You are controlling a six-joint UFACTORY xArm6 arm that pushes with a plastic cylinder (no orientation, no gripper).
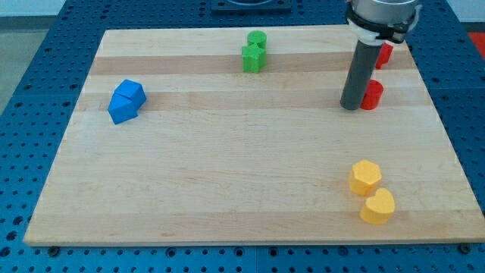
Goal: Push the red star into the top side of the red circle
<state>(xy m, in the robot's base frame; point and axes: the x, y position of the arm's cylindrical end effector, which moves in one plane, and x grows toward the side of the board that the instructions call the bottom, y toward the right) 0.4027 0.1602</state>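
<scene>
The red circle point(372, 95) lies near the view's right edge of the wooden board point(227, 174), partly hidden behind my rod. The red star point(385, 53) sits above it near the view's top right, mostly hidden by the rod, so its shape is hard to make out. My tip point(350, 107) rests on the board just left of the red circle, touching or almost touching it, and below-left of the red star.
Two green blocks point(255, 51) sit together at the view's top middle. Two blue blocks point(126, 101) sit together at the left. A yellow hexagon point(365, 177) and a yellow heart point(377, 206) lie at the bottom right.
</scene>
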